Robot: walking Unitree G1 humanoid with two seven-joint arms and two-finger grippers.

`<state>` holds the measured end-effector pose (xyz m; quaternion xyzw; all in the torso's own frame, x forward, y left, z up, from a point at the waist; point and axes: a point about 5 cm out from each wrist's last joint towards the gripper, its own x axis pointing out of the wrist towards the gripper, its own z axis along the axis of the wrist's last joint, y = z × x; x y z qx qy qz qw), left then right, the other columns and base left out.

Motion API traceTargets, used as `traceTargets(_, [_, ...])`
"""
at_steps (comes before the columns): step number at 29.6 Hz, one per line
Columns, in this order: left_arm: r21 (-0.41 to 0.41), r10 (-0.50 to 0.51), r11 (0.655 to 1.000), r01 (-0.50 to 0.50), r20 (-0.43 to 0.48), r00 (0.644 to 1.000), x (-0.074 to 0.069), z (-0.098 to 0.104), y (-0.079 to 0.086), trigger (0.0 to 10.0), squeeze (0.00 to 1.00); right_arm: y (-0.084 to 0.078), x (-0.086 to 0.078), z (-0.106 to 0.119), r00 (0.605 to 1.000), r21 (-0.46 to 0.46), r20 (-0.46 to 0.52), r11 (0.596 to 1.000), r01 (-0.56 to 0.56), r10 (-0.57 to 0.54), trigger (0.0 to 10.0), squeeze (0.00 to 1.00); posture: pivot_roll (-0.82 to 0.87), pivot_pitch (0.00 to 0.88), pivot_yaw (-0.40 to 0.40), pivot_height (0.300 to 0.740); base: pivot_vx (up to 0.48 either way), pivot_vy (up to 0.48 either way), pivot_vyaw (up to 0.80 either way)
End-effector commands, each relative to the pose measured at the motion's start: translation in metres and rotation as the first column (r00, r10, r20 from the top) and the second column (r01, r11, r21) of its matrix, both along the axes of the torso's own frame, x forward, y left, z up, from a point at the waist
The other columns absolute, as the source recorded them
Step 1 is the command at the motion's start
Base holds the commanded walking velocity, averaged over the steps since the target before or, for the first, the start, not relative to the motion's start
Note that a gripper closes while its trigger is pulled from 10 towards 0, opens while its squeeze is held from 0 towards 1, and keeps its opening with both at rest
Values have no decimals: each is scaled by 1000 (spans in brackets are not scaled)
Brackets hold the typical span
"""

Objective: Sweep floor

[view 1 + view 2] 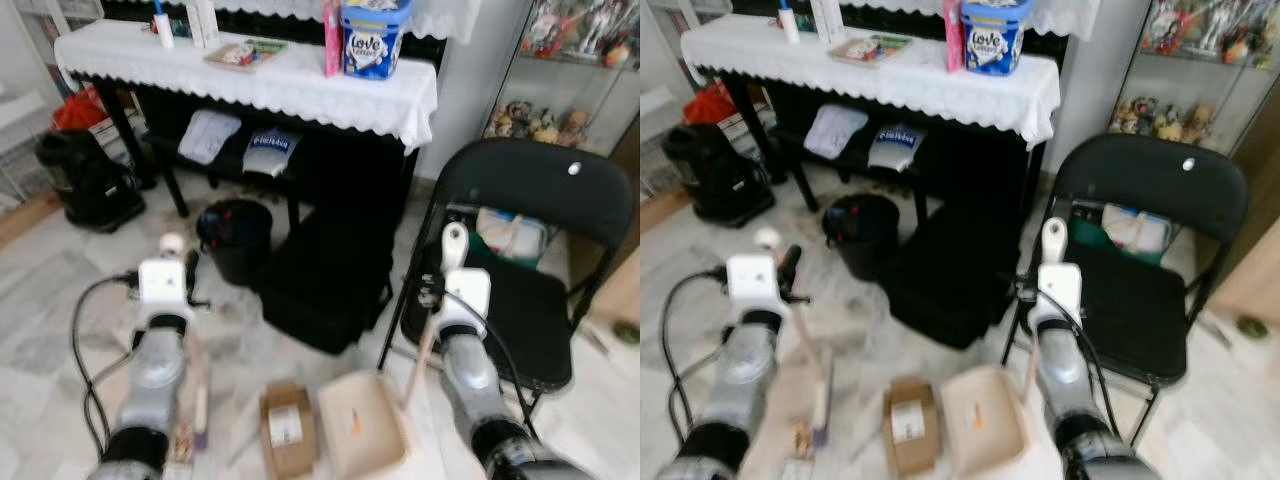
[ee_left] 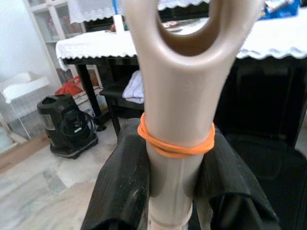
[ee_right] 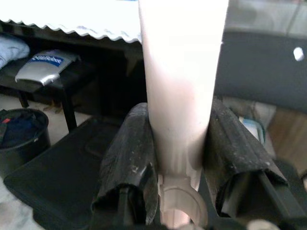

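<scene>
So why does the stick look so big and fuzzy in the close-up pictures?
In the left wrist view the broom handle sits right against the lens inside the left claw, so it looms soft. In the right wrist view the dustpan handle in the right claw glares nearly white. The head views are slightly blurred overall.

Pale marble-tile floor (image 1: 60, 290). Black upright piano (image 1: 330, 150) under a white lace-edged cloth (image 1: 260, 85), against a white wall (image 1: 480, 70). Black metal folding chair (image 1: 530, 230) on the right, glass display cabinet (image 1: 580, 70) behind it. Black round bin (image 1: 235, 240) near the piano bench. Even daylight.
</scene>
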<state>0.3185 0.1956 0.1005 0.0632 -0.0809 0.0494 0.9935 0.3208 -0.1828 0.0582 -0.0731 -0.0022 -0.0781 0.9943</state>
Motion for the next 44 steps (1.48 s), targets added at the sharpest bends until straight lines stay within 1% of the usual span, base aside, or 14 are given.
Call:
traceTargets(1, [15, 11, 1000, -12, 35, 999, 1, 9, 7, 10000, 0, 7, 7, 10, 999, 5, 38, 1000, -17, 17, 10000, 0, 42, 0, 3, 740, 266, 0, 0])
traceTargets(10, [10, -17, 1000, 17, 8, 1000, 0, 4, 4, 10000, 0, 6, 5, 4, 1000, 1, 1, 1000, -2, 2, 10000, 0, 43, 0, 10, 740, 59, 0, 0])
traceTargets(15, [8, -43, 999, 43, -13, 999, -2, 1, 2, 10000, 0, 5, 4, -1, 999, 0, -40, 1000, 20, -20, 10000, 0, 45, 0, 14, 740, 0, 0, 0])
traceTargets(18, [8, -57, 998, 57, -31, 998, -3, -2, 2, 10000, 0, 4, 1, -10, 994, 23, -95, 998, 50, -48, 10000, 0, 47, 0, 20, 740, 0, 0, 0])
traceTargets(19, [8, -57, 998, 57, -31, 998, -3, -2, 2, 10000, 0, 4, 1, -10, 994, 23, -95, 998, 50, -48, 10000, 0, 47, 0, 20, 740, 0, 0, 0])
traceTargets(22, [5, -72, 997, 72, -39, 997, -5, -3, 2, 10000, 0, 3, -3, -17, 988, 60, -134, 995, 80, -71, 10000, 0, 46, 0, 25, 740, 0, 0, 0])
traceTargets(29, [9, -89, 996, 90, -53, 995, -7, -5, 2, 10000, 0, 0, -9, -24, 980, 67, -170, 991, 118, -105, 10000, 0, 48, 0, 32, 740, 0, 0, 0])
traceTargets(37, [12, -103, 994, 104, -74, 992, -12, -8, 4, 10000, 0, -3, -17, -35, 965, 31, -226, 989, 146, -135, 10000, 0, 55, 0, 41, 740, 0, 0, 0])
traceTargets(44, [10, -117, 993, 119, -82, 990, -14, -8, 1, 10000, 0, -10, -20, -38, 952, -11, -237, 980, 197, -194, 10000, 0, 51, 0, 46, 740, 0, 0, 0])
